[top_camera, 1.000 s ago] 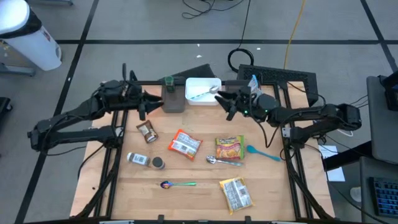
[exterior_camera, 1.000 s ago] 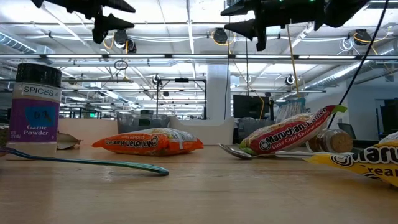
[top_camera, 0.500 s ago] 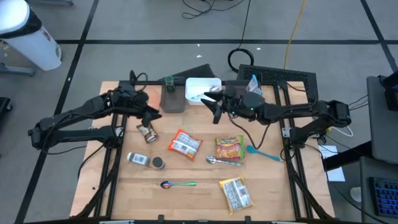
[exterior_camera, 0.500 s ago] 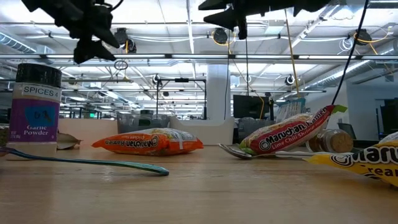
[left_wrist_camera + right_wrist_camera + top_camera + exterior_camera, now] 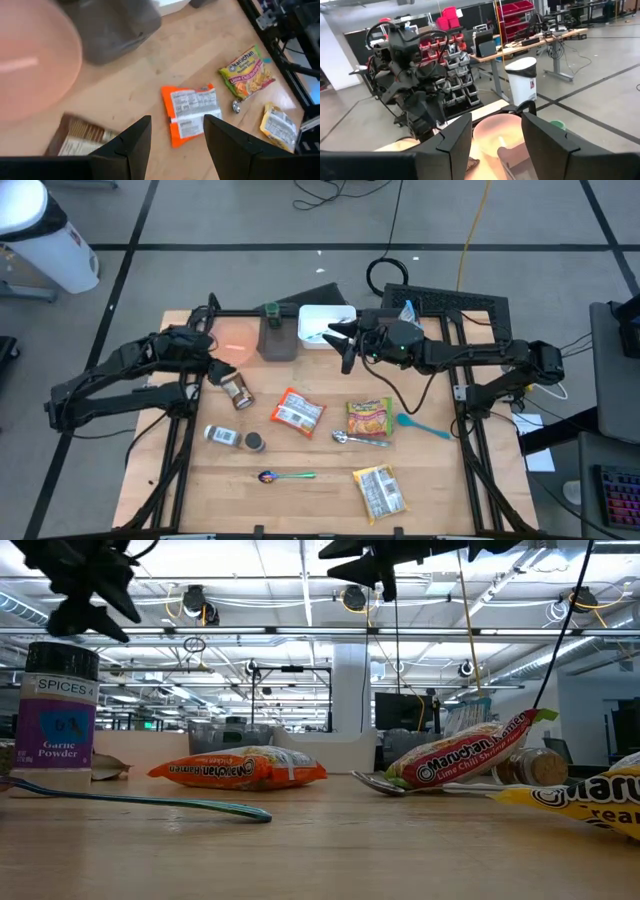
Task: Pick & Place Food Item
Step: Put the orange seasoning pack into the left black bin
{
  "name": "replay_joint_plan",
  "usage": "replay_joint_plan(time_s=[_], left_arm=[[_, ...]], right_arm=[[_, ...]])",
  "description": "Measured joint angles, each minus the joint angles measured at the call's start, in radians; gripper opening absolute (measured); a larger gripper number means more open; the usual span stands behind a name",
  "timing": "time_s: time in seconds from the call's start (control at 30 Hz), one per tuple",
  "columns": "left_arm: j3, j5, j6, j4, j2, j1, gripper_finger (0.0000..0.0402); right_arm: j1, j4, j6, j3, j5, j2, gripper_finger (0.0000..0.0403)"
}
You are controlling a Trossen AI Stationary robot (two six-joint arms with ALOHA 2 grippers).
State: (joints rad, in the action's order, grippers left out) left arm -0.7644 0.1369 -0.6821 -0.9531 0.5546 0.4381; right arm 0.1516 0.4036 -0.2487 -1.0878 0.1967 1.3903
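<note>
Both end effectors are held open and empty — left (image 5: 207, 365) near the table's far-left corner, right (image 5: 338, 343) by the far edge.

You have three ramen packets (image 5: 297, 411) (image 5: 368, 420) (image 5: 379, 491), three spoons (image 5: 285, 476) (image 5: 360, 439) (image 5: 421, 425), three spice jars (image 5: 221, 436) (image 5: 236, 390), one pink plate (image 5: 235, 340).

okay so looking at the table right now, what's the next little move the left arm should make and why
Probably lower the left end effector toward the brown packet. Its fingers stand open and empty, nothing is held, and in the left wrist view that packet lies flat on the table, just to the left of them.
</note>
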Motion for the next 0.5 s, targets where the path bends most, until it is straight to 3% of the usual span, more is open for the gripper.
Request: replay_joint_plan(time_s=[0.27, 0.5], left_arm=[[0.001, -0.036, -0.151, -0.19, -0.012, 0.0, 0.0186], [0.096, -0.058, -0.25, -0.186, -0.012, 0.0, 0.0186]], right_arm=[[0.011, 0.002, 0.006, 0.0, -0.02, 0.0, 0.0164], [0.032, -0.033, -0.003, 0.0, -0.168, 0.0, 0.0164]])
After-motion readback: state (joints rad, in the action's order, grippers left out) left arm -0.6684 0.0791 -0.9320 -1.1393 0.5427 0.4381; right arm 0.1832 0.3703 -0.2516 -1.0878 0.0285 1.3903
